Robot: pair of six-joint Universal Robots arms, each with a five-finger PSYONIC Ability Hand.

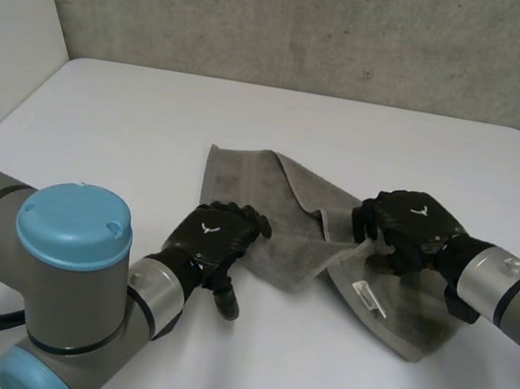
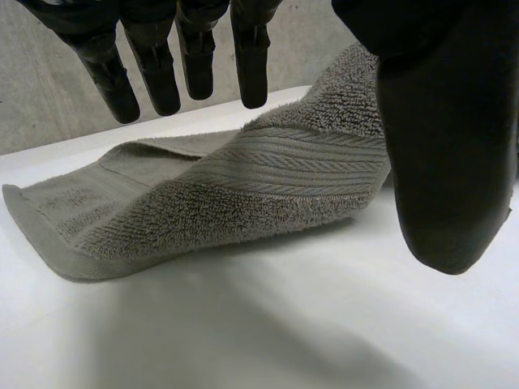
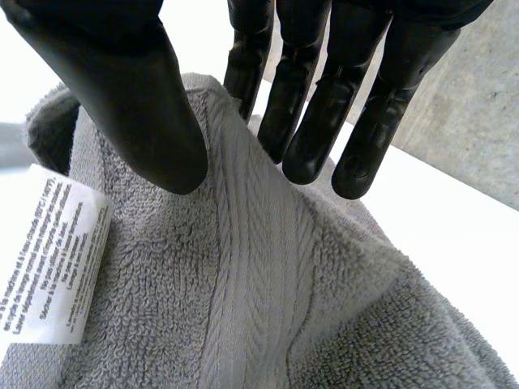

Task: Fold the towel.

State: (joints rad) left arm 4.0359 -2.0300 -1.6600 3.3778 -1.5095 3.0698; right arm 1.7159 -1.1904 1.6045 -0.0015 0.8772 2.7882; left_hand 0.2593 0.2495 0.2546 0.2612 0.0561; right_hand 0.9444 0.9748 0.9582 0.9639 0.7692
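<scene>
On the table [image 1: 130, 133], the grey towel [image 1: 278, 208] lies rumpled, label [image 1: 368, 297] up. Left hand [image 1: 213, 237]: fingers apart, 7 o'clock edge. Right hand [image 1: 415, 225]: pinching the 3 o'clock fold.

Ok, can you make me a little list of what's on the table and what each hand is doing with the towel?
towel: grey, rumpled, partly doubled over, lying on the table
left hand: open, at the towel's near edge
right hand: pinching a raised fold between thumb and fingers
label: white, on the towel close to the right hand
table: white
</scene>
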